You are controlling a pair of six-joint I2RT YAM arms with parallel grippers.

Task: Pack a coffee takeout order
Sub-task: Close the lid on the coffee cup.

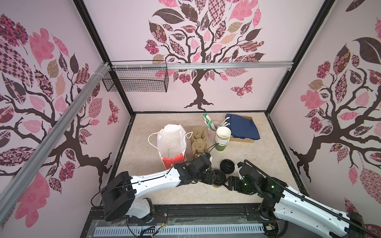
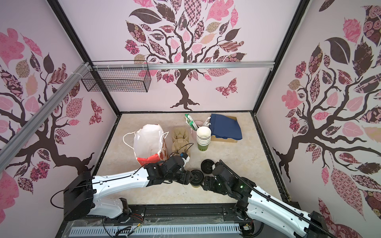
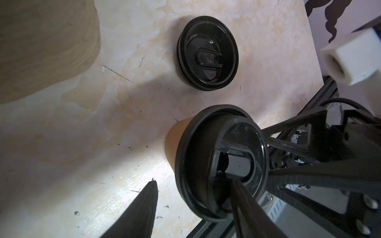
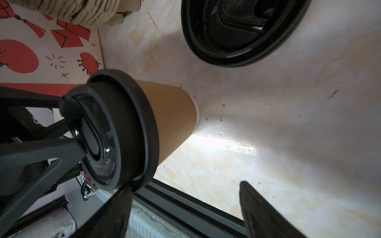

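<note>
The lidded cup [image 4: 171, 115] stands upright on the robot's side of the spare black lid [image 3: 207, 55], between both arms: the left gripper [image 3: 193, 181], jaws parted, rests one finger [image 3: 245, 202] on its top, while the right gripper [image 4: 184, 184] gapes empty alongside.

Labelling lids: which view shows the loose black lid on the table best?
Left wrist: the loose lid is whole and sharp, and its centre moulding is clear. The right wrist view crops it at the frame edge. Both top views show it only small.
</note>
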